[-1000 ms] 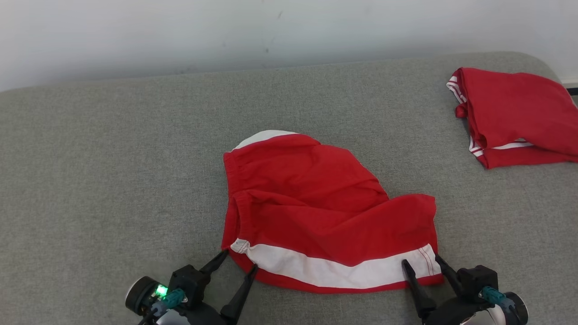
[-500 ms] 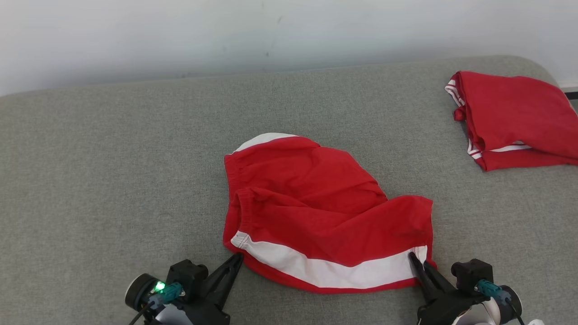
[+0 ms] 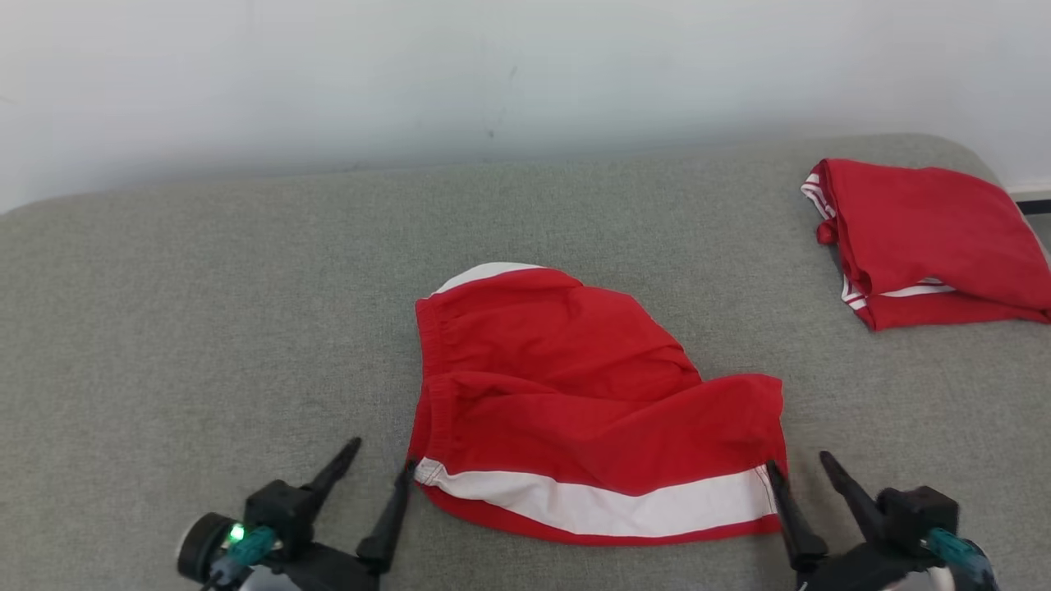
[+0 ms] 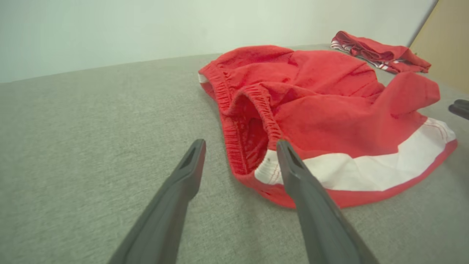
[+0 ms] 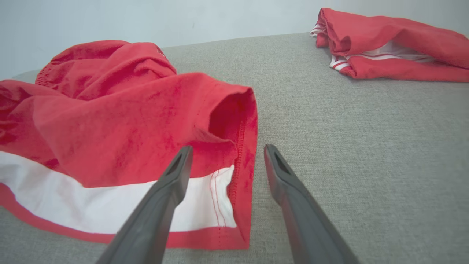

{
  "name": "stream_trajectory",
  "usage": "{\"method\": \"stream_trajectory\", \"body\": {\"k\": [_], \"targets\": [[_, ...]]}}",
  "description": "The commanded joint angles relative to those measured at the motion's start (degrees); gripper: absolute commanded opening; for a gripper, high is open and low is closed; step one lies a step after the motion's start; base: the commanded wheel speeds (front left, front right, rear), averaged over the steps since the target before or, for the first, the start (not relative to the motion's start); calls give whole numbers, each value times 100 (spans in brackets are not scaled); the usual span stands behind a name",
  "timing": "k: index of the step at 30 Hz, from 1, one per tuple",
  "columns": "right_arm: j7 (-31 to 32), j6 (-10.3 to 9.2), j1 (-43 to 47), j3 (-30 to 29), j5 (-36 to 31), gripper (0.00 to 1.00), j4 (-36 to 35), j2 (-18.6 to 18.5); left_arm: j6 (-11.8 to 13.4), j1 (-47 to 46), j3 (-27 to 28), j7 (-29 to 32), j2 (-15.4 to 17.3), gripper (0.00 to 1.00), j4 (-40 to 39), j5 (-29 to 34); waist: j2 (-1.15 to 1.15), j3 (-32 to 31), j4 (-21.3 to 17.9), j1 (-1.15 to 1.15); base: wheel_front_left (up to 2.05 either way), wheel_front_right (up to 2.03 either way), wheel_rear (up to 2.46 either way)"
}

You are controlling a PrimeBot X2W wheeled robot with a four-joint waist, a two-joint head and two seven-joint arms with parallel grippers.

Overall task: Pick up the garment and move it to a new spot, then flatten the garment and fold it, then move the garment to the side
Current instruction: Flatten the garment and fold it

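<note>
Left end effector (image 3: 382, 455), right end effector (image 3: 796, 461): spread, empty, flanking garment (image 3: 575, 394). Left wrist view catches gaping waistband (image 4: 262, 106); right wrist, leg hem (image 5: 243, 146).

Grey cushion (image 3: 205, 328), pale wall (image 3: 328, 74), folded red cloth (image 3: 928, 238)

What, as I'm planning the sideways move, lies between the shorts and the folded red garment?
Nothing: just bare grey cushion separates the shorts from the folded garment, as the head and right wrist views show.
</note>
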Motion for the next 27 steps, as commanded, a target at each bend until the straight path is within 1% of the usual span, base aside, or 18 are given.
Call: {"method": "stream_trajectory", "body": {"k": [1,8,10,12,13,19,22,25,27], "targets": [[-24,-17,130,-111,-66,100,-107,-4,56,108,129,-12,19,100,-126,37,0,-54,20,1,0,0,0],[-16,-16,837,-990,-304,100,-1024,273,449,761,1263,-8,-64,100,-1156,348,0,-189,110,1,0,0,0],[-17,-16,1028,-1182,-409,100,-1291,388,526,962,1600,-8,-96,100,-1421,406,0,-222,143,1,0,0,0],[-16,-16,1201,-1316,-515,100,-1544,516,552,1160,1905,-7,-129,100,-1629,489,0,-252,173,1,0,0,0],[-16,-16,1269,-1372,-557,100,-1668,558,538,1234,2035,-7,-148,100,-1722,530,0,-266,190,1,0,0,0],[-16,-16,1575,-1482,-736,100,-2233,724,256,1695,2589,-6,-238,100,-2222,619,0,-377,270,1,0,0,0],[-16,-16,1678,-1513,-815,100,-2347,772,135,1859,2722,-6,-266,100,-2309,698,0,-439,300,1,0,0,0],[-17,-16,1751,-1485,-876,100,-2381,829,61,1982,2784,-6,-314,100,-2326,749,0,-472,315,1,0,0,0],[-17,-17,1766,-1467,-899,100,-2372,836,58,2004,2788,-6,-335,100,-2306,773,0,-477,316,1,0,0,0]]}}
